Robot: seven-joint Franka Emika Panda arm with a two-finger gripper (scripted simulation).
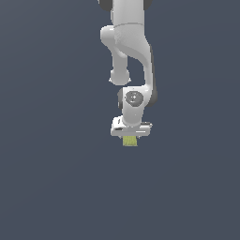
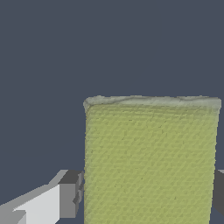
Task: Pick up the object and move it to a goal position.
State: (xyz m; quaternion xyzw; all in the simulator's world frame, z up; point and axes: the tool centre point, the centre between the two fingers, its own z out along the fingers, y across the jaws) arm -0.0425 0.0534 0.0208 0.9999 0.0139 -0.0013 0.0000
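Observation:
The object, a small yellow-green block (image 1: 130, 141) with a mottled surface, shows just under the white hand of my gripper (image 1: 131, 135) in the exterior view and is narrower than the hand. In the wrist view the block (image 2: 151, 144) fills the space between the two fingers. One grey pad (image 2: 72, 194) lies against one side face and the other pad (image 2: 218, 192) against the opposite face, so the gripper (image 2: 146, 194) is shut on the block. The block's lower part and what it rests on are hidden.
A plain dark blue-grey surface (image 1: 56, 178) lies all around, with no other objects, edges or goal marker in view. The white arm (image 1: 133, 51) comes down from the top of the exterior view.

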